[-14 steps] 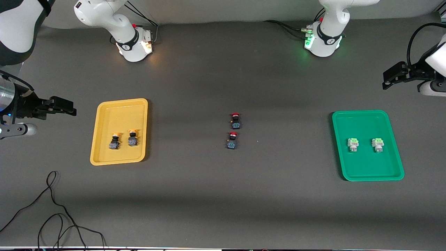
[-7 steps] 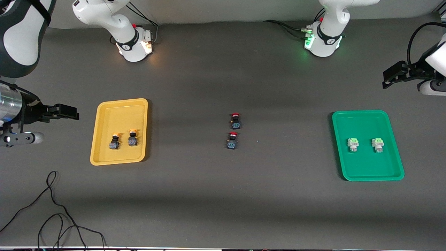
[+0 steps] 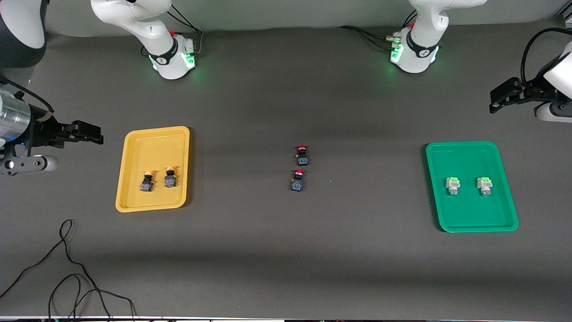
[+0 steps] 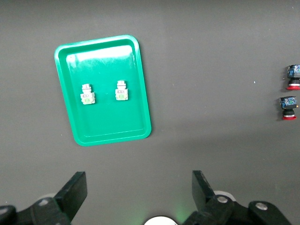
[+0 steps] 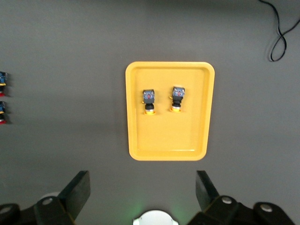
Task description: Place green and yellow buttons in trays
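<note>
Height unchanged, right gripper hangs beside yellow tray, red buttons mid-table.

**Dark grey table under soft, uneven light**

The table is covered edge to edge in a matte dark grey surface. Broad bands of lighter and darker grey run across it, the light falling unevenly. A pale grey wall runs along the top of the front view. A thin black cable lies in loose loops on the table, near the front camera at the right arm's end.
</note>
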